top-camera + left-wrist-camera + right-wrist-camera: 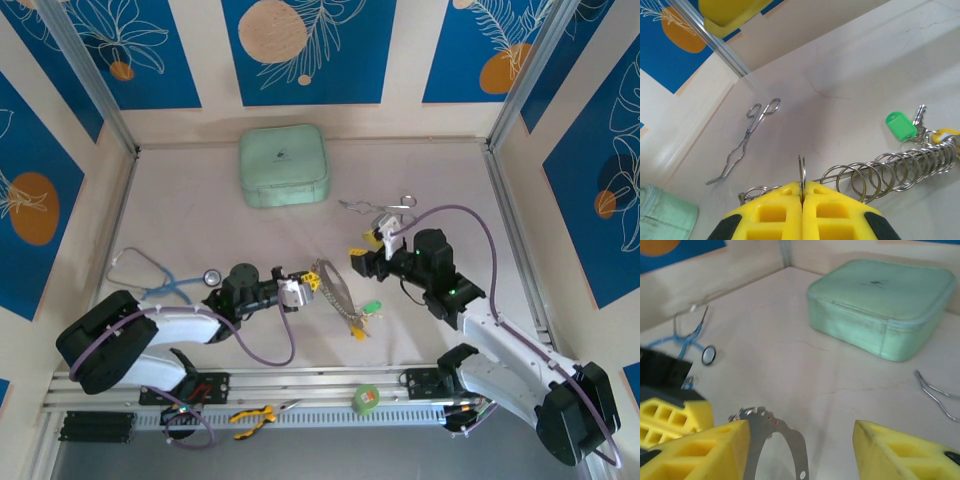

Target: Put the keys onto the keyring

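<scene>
Left gripper (802,189): clenched, its 2 yellow fingers pinching one of the small split rings on the keyring (756,440).
Right gripper (800,432): fingers spread wide, grasping nothing. We see 1 finger on either side of the hoop's upper arc.
Keyring position: mid-table between the 2 arms, stretching from the left gripper toward the right arm.
Keys (920,117): bunched at the hoop's far end beside a green tag (901,125), past a row of small split rings (890,167).
Handling: we judge the hoop light, stiff yet slightly springy, and slick. The keys are loose, so they are likely to slide and swing.
Where to hold: a bare stretch of wire clear of the split rings. For a key, we would take the flat tag or head.
</scene>
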`<state>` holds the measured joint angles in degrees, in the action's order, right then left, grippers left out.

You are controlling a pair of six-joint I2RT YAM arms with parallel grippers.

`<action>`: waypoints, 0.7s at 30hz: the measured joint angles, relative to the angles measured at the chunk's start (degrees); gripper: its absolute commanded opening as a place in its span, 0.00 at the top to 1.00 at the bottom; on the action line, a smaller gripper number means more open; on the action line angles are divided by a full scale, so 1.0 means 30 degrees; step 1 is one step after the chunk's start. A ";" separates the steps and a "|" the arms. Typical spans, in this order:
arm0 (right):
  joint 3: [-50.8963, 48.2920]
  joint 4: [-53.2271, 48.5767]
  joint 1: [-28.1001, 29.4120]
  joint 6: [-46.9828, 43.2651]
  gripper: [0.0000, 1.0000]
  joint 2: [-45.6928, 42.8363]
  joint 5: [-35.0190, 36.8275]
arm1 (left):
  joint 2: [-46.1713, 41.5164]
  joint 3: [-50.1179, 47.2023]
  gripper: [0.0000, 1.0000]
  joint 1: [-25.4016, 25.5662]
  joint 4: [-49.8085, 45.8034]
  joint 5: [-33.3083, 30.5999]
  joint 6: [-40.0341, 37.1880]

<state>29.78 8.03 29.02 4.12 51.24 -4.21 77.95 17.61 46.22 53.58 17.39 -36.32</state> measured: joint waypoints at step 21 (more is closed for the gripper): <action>0.2113 -0.4743 0.7147 0.0197 0.52 0.0947 0.1719 | 0.2222 0.3235 1.00 -0.3825 -0.5013 0.0561 0.8546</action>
<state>36.12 -6.20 50.46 4.71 54.08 0.95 84.62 27.31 34.74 38.54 19.07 -10.68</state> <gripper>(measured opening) 0.491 0.059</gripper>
